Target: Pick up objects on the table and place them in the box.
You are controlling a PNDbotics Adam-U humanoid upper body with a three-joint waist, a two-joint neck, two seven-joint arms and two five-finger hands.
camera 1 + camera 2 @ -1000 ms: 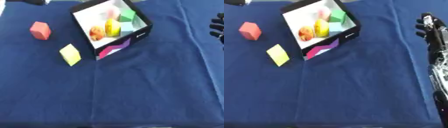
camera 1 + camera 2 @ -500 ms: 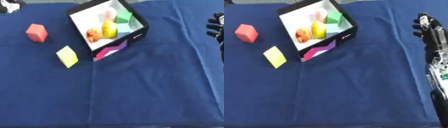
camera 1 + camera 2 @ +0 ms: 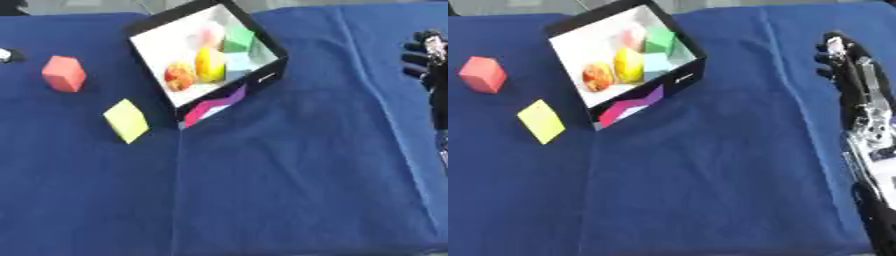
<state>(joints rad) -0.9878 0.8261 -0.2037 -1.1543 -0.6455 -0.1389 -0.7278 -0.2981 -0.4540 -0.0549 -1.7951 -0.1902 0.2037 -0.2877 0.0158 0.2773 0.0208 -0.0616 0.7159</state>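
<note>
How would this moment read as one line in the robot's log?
right hand: open, idle at right edge | left hand: just partly in view at left edge | box: several items inside | red block, yellow block: on cloth, left of box

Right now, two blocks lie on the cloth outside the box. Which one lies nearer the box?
The yellow block. It lies just off the box's near left corner, while the red block sits farther out to the left, near the cloth's edge.

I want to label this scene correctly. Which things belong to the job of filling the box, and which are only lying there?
Job: box; red block and yellow block outside it; right hand, empty.

Lying about: blue cloth.
</note>
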